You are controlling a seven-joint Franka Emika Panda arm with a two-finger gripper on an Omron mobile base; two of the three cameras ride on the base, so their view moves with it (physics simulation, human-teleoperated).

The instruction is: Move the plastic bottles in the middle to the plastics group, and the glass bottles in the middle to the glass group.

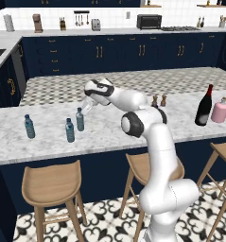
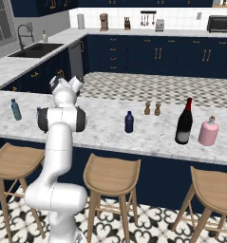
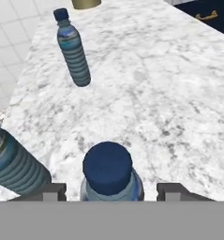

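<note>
**Mia:** In the left base view, where is the claw (image 1: 87, 108)?

**Tom:** It is right over a water bottle (image 1: 80, 119) at the left end of the counter (image 1: 133, 132). Two other water bottles stand near it, one just beside it (image 1: 69, 130) and one farther left (image 1: 29, 126). I think that is the plastics group, so this bottle looks home.

**Mia:** Is the claw touching it?

**Tom:** It is too small there to tell.

**Mia:** And the right base view?

**Tom:** The wine bottle (image 2: 184, 122) stands at the right, just beside the pink bottle (image 2: 208, 131). The short navy bottle (image 2: 129, 122) is alone in the middle. It looks like the one left to move.

**Mia:** What about the hand view?

**Tom:** The bottle's blue cap is between the two finger tips (image 3: 50, 191). The claw is open wide. There is a gap on each side, so it holds nothing.

**Mia:** How should it do this bit well?

**Tom:** I would go straight up, with the claw wide, and not swing sideways. The bottle next to it is close and could tip.
</note>
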